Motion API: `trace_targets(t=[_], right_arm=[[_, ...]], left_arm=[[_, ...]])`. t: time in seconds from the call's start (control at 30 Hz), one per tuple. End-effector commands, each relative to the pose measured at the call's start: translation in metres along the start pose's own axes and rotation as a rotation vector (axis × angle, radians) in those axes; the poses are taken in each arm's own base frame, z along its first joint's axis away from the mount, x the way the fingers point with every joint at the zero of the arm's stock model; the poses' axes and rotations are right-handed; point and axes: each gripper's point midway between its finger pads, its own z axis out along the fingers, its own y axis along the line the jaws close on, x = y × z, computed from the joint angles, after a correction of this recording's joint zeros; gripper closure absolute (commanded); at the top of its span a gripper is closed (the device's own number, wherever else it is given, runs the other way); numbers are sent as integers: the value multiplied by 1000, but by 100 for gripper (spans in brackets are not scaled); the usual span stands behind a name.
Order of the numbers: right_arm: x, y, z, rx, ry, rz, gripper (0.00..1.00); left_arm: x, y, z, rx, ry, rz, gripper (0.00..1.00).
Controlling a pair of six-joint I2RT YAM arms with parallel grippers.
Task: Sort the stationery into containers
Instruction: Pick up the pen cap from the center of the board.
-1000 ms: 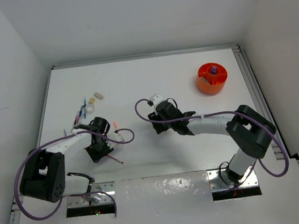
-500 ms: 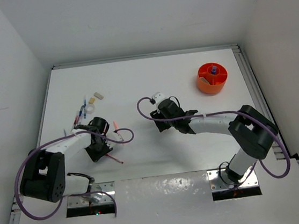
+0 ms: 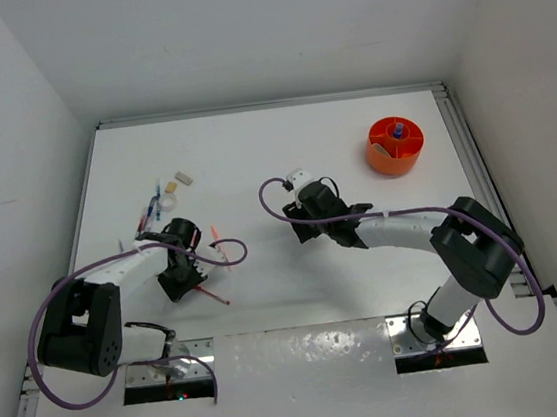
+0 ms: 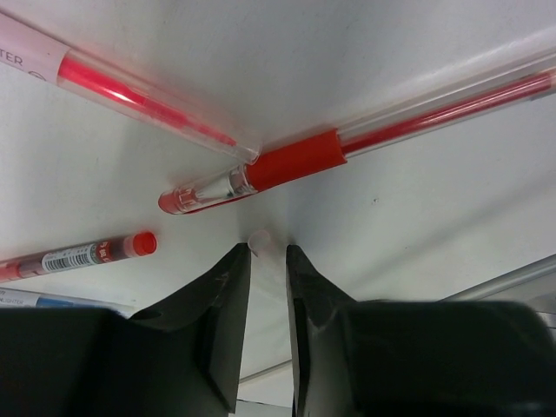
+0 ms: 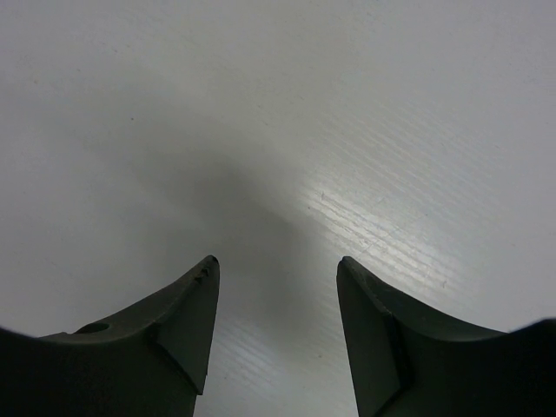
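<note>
A white table (image 3: pixel 282 148) is lying flat, with 3 white walls (image 3: pixel 238 32) enclosing it at 9, 12 and 3 o'clock. A shiny metal plate (image 3: pixel 305 351) is sitting at 6 o'clock.

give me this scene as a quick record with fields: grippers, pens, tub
left gripper: low over the table, jaws a narrow gap apart, pale nub at the tips, grip unclear
right gripper: open, over bare table, holding nothing
red pen: flat on the table, just beyond the left gripper
other pens: loose, far left of the table
block: on the table beside those pens
tub: far right, bottle inside
</note>
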Motion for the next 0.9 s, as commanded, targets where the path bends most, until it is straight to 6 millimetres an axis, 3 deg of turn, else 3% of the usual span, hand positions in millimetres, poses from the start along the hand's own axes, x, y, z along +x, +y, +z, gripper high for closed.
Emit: trace_targets(t=[0.0,0.07,0.13,0.23,0.4,0.53,0.7,0.87], right_arm=[[-15,-7,-7,19,-58,4,44],[-14,-8,-7,19,-59,2,44],[-16,-11,-8,26,-64,3,44],[-18,-12,-9,28,-68,3,44],[-24,-10,-14,15,-82,-2,44],[-45,-4,-21,-14,-129,9,44],[-88,6,-34,-64,-216,38,44],[-117,22,-55,-163,-313,12,44]], left_arm=[[4,1,0,-1,-2,4,79],[4,1,2,2,0,8,82],[3,1,2,6,-1,5,94],[0,1,1,13,-11,-5,100],[-17,9,-16,-5,-79,-24,100],[-48,21,-53,-32,-234,-68,100],[-79,31,-102,-62,-422,-101,100],[-110,35,-169,-114,-692,-89,100]])
